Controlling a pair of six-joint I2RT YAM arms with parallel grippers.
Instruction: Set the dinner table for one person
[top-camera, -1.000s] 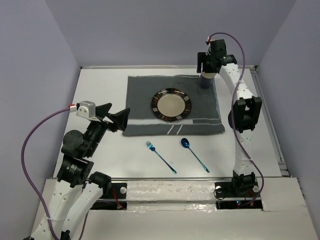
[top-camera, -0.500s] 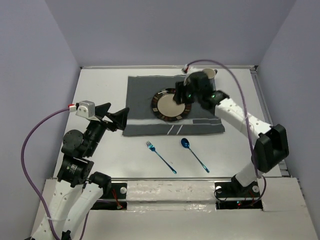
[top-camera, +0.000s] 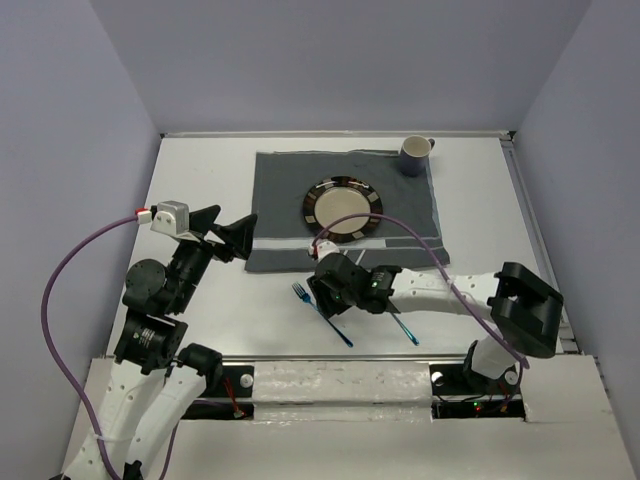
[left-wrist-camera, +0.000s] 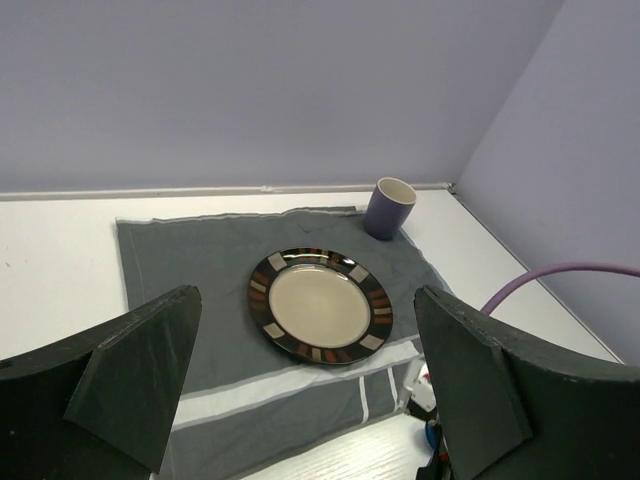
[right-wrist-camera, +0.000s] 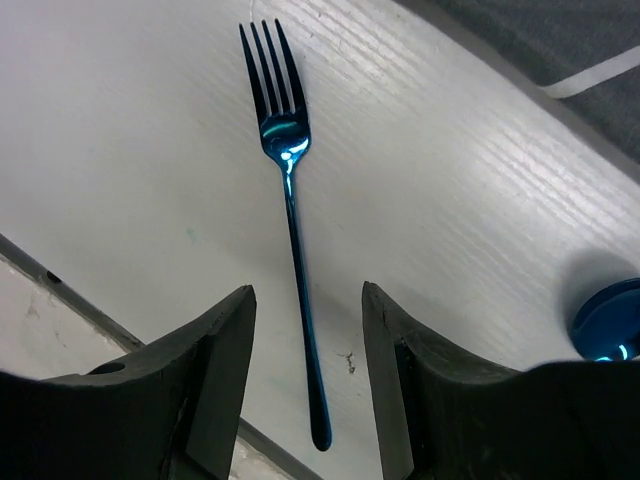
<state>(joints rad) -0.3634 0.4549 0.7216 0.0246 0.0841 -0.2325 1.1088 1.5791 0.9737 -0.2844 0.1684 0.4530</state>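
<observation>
On the white dinner table (top-camera: 200, 190) lies a grey placemat (top-camera: 280, 190) with a dark-rimmed plate (top-camera: 343, 210) at its middle and a purple mug (top-camera: 415, 155) on its far right corner. In front of the mat lie a blue fork (top-camera: 300, 292) and a blue spoon (top-camera: 408, 332). My right gripper (top-camera: 328, 298) hangs low over the fork, open. In the right wrist view the fork (right-wrist-camera: 290, 200) handle runs between the fingers of the right gripper (right-wrist-camera: 308, 295) without touching them. My left gripper (top-camera: 237, 222) is raised at the left, wide open and holding nothing.
The right arm lies across the front of the table and covers the spoon's bowl in the top view; the bowl (right-wrist-camera: 605, 325) shows at the right edge of the right wrist view. The table's near edge (right-wrist-camera: 60, 290) is close to the fork's handle end.
My right arm left the mug on the mat's far right corner, swept over the plate and came down over the fork, its jaws narrowing. The left arm has not moved.
</observation>
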